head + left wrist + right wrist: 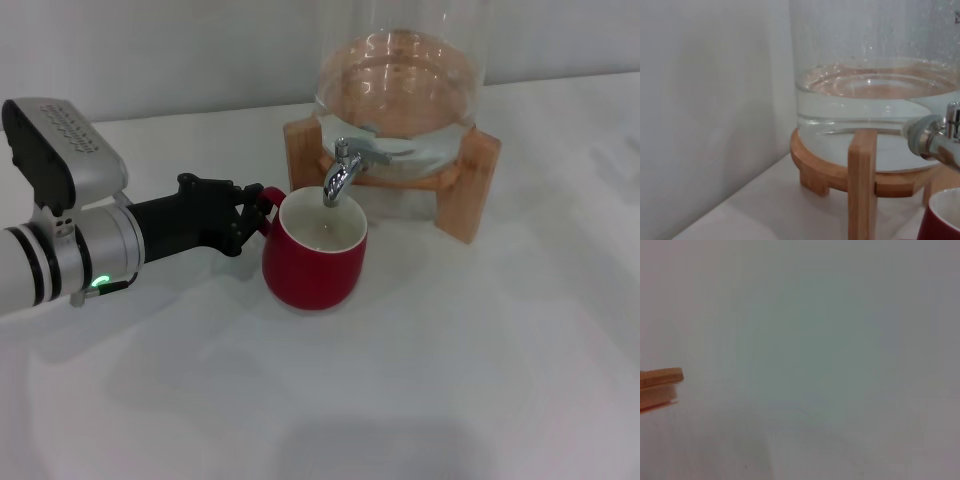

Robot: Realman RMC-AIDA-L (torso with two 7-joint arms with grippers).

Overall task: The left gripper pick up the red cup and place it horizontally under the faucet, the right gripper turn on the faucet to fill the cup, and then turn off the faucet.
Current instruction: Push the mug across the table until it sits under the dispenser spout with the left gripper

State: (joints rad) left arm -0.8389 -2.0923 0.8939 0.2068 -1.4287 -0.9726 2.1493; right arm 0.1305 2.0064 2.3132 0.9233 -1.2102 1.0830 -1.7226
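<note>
Under the small chrome faucet [341, 172] of the clear glass dispenser [398, 90] in its wooden stand [474, 180], we see the squat dark-red ceramic cup [313, 258] upright just above the white table [450, 370]. The black two-fingered left gripper [252, 215] is closed around its loop handle [268, 203].
</note>
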